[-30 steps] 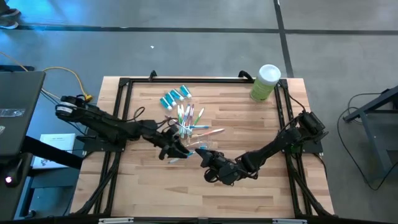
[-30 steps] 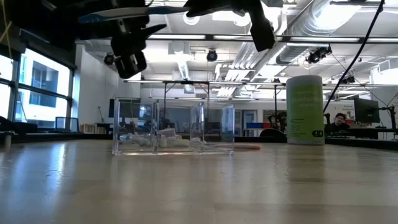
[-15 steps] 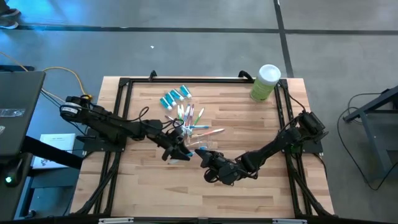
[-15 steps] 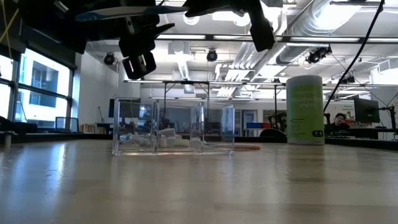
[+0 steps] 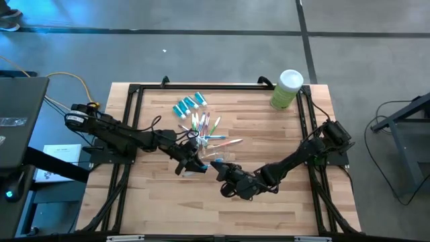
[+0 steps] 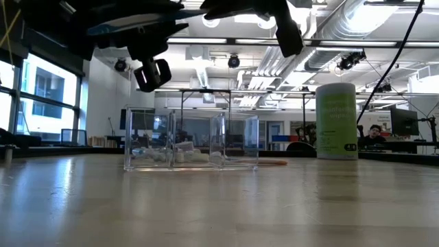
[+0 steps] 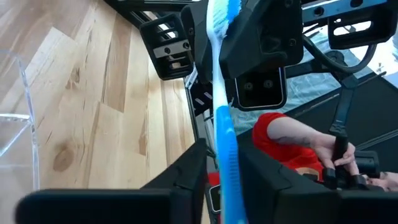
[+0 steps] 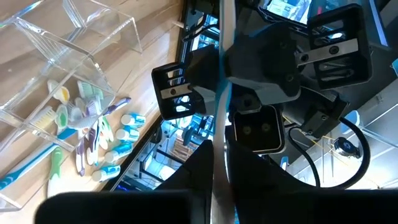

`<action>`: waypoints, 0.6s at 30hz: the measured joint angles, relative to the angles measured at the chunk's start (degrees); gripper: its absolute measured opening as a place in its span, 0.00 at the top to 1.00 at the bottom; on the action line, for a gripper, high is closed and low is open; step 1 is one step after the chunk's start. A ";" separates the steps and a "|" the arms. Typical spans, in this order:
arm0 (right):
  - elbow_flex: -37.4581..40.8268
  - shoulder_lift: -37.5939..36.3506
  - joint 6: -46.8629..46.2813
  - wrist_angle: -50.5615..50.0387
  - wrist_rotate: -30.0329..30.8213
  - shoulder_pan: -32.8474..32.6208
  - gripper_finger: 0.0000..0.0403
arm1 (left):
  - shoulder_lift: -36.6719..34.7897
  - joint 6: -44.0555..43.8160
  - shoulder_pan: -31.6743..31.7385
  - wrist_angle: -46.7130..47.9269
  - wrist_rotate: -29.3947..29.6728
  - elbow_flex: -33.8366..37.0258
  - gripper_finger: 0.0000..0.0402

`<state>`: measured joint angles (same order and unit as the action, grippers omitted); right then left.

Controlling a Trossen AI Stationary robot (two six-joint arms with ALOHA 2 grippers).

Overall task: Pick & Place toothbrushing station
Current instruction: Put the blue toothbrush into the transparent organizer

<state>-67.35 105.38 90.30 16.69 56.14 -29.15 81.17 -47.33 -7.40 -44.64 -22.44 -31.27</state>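
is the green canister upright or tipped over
Upright: the green canister stands on its base on the table, white lid on top.

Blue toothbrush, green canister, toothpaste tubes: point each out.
blue toothbrush (image 7: 222, 124), left wrist view, mid-handle.
green canister (image 6: 336, 122), low view, label side.
toothpaste tubes (image 5: 189, 105), high view, middle of the row.

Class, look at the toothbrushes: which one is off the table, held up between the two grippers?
The blue-and-white toothbrush, raised between the left gripper and right gripper. The other multicoloured toothbrushes all lie in a pile on the wooden table.
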 joint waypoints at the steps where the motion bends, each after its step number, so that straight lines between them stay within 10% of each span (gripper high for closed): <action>1: 0.00 0.00 0.00 -0.04 -0.14 0.02 0.90 | 0.00 0.35 0.00 0.02 0.00 0.00 0.85; 18: 0.02 0.00 -8.03 0.22 -2.41 0.36 0.81 | -0.02 3.15 0.00 2.16 0.16 0.00 0.98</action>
<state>-67.33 105.38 82.27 16.91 53.72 -28.78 81.14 -44.18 -7.40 -42.48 -22.28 -31.27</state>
